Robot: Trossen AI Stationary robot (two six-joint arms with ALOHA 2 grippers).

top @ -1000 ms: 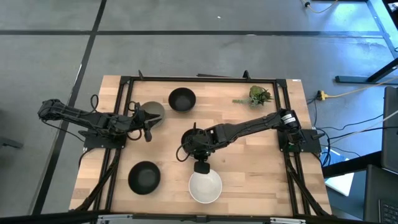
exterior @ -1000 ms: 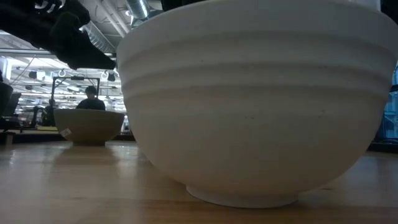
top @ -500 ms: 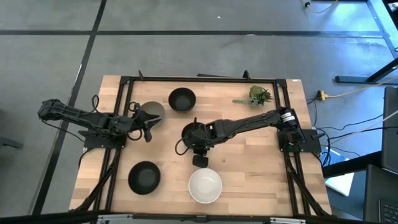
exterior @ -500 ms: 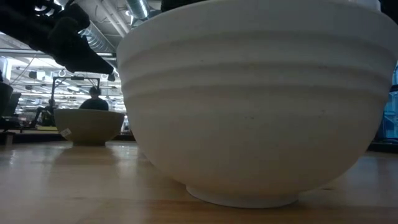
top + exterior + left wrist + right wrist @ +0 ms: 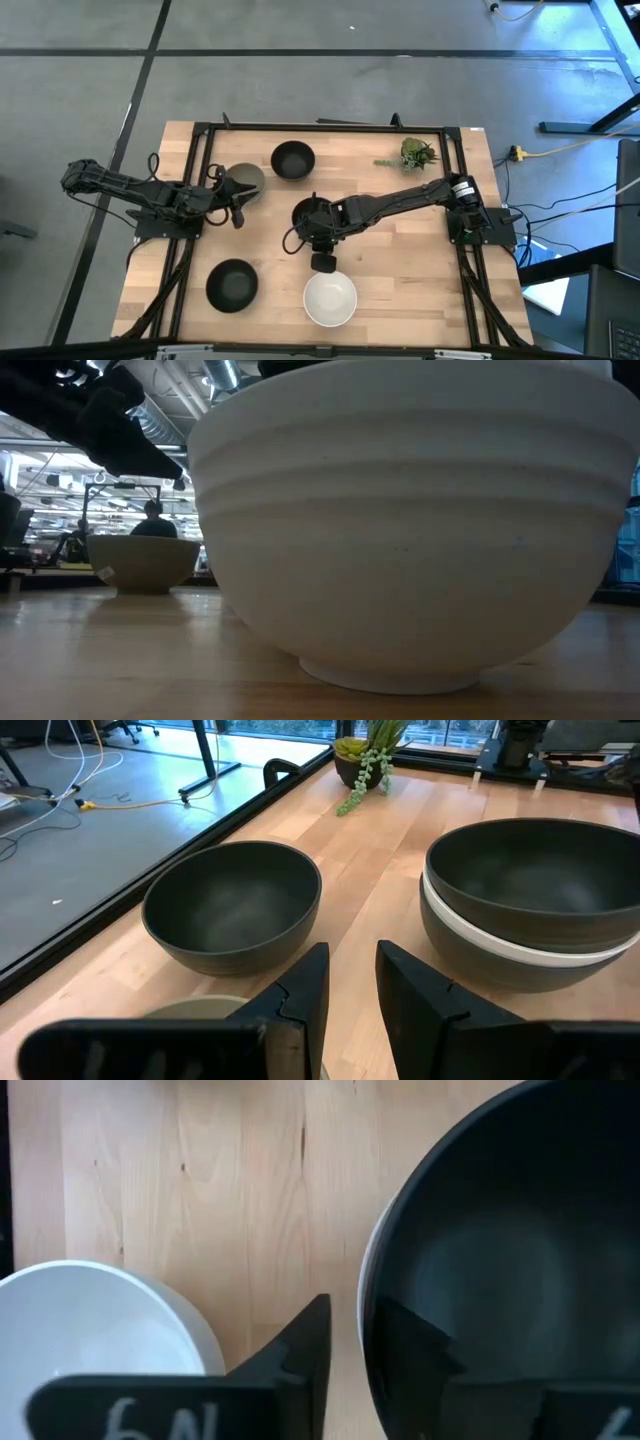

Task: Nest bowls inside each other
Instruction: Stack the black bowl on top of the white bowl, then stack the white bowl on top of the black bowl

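Bowls not all nested: white bowl (image 5: 330, 300) sitting alone. Just behind it, right gripper (image 5: 321, 262) barely moved in last sec, unclenched, holding nothing, near black-and-white stack (image 5: 530, 920); pick prob. still pending. Farther back-left, left gripper (image 5: 237, 207) parted, waiting by grey-green bowl (image 5: 247, 178).

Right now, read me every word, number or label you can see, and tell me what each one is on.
"6N": white handwritten marks on the body of the right pincer, cut off at the picture's edge, so the reading is uncertain.
Small pale tag on the grey-green bowl: too small to read.
No other text shows.
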